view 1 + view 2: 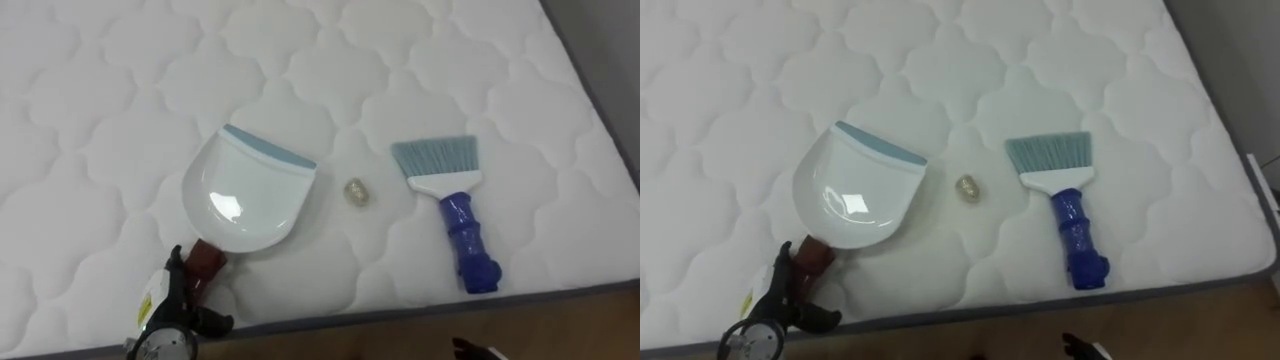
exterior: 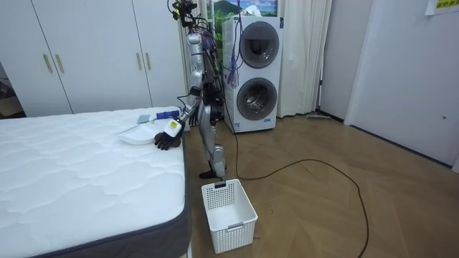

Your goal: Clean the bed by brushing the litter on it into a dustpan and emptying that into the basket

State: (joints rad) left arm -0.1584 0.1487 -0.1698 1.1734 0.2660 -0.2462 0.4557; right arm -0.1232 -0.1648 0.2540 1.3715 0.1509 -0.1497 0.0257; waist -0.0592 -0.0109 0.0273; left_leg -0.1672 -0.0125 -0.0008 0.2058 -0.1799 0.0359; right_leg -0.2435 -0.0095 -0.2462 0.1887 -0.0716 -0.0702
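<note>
One working hand: the left hand (image 1: 188,295), low at the bed's near edge, dark fingers (image 1: 178,268) open at the reddish handle (image 1: 206,260) of the dustpan (image 1: 250,195). To be gripped, most likely, to keep the pan flat on the mattress (image 1: 120,120), blue lip turned away from the robot and ready to take a sweep.

Just past the lip's right end, apart from it: one small crumpled scrap (image 1: 357,192), pale gold, the thing to be cleaned off.

Farther right, near the scrap but not touching it: one brush (image 1: 452,205), lying flat and untouched, bristles pointing away, blue grip pointing back toward the bed's edge. Laid that way, seemingly, for an easy pick-up by the right hand (image 1: 472,349), which is no more than a dark sliver at the bottom edge. Too little to tell spread from curled.

Seen from the room: standing at the bed's side, arm reaching over the edge, with one white basket (image 2: 229,213) on the floor by the bed's corner, probably meant for the sweepings.

By count: one dustpan, one brush, one scrap, one basket. Sweeping not yet begun.
</note>
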